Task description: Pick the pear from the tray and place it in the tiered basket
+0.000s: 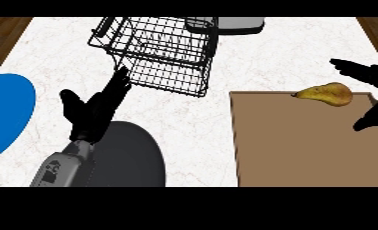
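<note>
A: Nearest us, the left hand (92,109) sits over a dark grey plate (136,161), fingers straight and relaxed.

B: And the right hand (359,74)?

A: Spread wide around the pear (326,93), not gripping; it lies at the tray (295,144) far edge. Beyond stands the tiered basket (159,54).

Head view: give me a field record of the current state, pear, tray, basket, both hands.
pear: lying on its side at the far edge of the tray, not held
tray: brown, flat, at the counter's right
tiered basket: black wire, far centre-left of the counter, nothing visible in it
right hand: at the view's right edge, fingers spread around the pear's right end, not closed on it
left hand: open, fingers up, resting left of centre over a dark grey plate
other: blue plate at left edge
</note>
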Motion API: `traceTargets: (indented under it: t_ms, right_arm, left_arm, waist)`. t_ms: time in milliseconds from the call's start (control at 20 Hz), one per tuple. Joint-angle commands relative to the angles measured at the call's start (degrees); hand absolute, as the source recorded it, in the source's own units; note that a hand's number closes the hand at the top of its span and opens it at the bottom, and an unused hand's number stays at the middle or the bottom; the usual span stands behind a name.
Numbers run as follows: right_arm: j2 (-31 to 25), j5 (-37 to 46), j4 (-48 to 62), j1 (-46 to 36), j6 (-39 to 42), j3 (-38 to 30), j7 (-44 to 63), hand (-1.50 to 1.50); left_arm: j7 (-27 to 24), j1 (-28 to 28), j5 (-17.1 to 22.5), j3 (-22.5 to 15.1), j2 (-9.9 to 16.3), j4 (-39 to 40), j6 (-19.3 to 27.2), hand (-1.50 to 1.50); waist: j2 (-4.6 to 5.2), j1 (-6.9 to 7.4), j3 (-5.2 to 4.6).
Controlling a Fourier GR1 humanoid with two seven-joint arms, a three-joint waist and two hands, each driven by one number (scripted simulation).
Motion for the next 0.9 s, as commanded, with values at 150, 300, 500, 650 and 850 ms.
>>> traceTargets:
  t_ms: [150,300,500,650,850]
  right_arm:
    - [2.7,2.0,3.2,-0.6,-0.8,-2.2,-2.1,-1.5]
    - [3.7,3.8,7.3,-1.5,-3.3,-2.9,-4.6,-1.5]
    - [4.3,4.9,8.9,-3.0,-2.6,-3.4,-4.4,-1.5]
    - [6.7,5.1,10.0,-2.6,-4.4,-3.9,-3.5,-1.5]
    - [8.9,7.7,16.0,-6.6,-6.6,-3.8,-4.5,-1.5]
  left_arm:
    - [3.7,3.4,0.3,1.3,1.0,-6.5,-2.3,0.0]
    - [-0.7,1.0,-3.0,0.1,-3.2,0.1,-0.6,0.0]
    - [2.8,2.4,-3.9,-0.5,-4.0,-5.7,0.6,0.0]
    - [4.1,-1.1,-1.8,3.4,-1.6,-1.4,-2.4,0.0]
    - [1.6,-1.1,-4.1,1.7,-4.3,-0.3,-1.6,0.0]
  waist:
    - [-0.1,0.07,0.0]
    - [0.06,0.02,0.01]
    - [-0.05,0.05,0.01]
    - [-0.05,-0.17,-0.01]
    - [0.17,0.39,0.04]
